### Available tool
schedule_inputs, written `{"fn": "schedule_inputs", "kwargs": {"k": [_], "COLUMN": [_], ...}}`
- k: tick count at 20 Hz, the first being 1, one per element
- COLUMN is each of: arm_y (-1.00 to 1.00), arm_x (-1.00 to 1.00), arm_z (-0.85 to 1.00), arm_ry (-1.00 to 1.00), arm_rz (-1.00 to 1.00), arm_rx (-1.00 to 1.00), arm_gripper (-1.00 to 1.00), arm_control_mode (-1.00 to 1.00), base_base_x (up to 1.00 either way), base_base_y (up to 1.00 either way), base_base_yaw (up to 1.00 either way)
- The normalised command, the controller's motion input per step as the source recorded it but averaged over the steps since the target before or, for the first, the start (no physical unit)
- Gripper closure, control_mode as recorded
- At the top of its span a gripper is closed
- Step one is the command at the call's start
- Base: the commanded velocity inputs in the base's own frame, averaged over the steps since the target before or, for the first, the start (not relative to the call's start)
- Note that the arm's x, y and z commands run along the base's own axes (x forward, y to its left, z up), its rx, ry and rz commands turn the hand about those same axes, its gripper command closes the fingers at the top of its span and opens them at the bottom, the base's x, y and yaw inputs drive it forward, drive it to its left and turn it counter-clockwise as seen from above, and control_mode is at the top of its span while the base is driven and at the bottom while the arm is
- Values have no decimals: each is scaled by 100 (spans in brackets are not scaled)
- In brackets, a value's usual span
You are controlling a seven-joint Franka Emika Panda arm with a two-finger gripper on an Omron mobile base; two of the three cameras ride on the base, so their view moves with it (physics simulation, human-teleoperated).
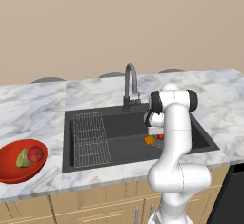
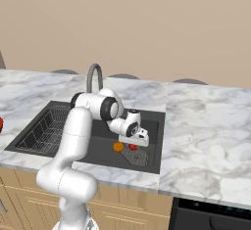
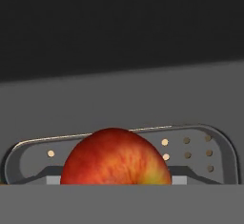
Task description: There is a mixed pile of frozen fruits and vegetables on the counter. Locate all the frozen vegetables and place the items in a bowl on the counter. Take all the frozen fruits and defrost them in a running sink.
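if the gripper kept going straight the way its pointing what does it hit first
Most likely the red apple, which sits at the bottom middle of the hand view, low in the sink beside the orange ball. The gripper may already be closed on it; depth is unclear. Behind the apple lies the drain plate.

red ball (image 3: 116, 157) cut off below, claw's grip hidden, bowl (image 2: 1, 124) cropped at left edge

beige wall (image 1: 119, 23), dark appliance (image 2: 211, 218) beside cabinets
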Motion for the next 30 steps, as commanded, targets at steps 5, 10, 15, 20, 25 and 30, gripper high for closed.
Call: {"fn": "schedule_inputs", "kwargs": {"k": [5,10,15,20,25,30], "arm_y": [0,0,1,4,6,1], "arm_x": [0,0,-1,-28,-43,-54], "arm_z": [-24,-2,6,53,77,90], "arm_ry": [1,0,3,0,0,0], "arm_rz": [-2,0,0,0,0,0], "arm_rx": [0,0,-2,3,12,9], "arm_gripper": [-100,-100,-100,-100,-100,-100], "arm_control_mode": [-100,-100,-100,-100,-100,-100], "base_base_x": [0,0,0,0,0,0], "base_base_y": [0,0,0,0,0,0], "base_base_yaw": [0,0,0,0,0,0]}}
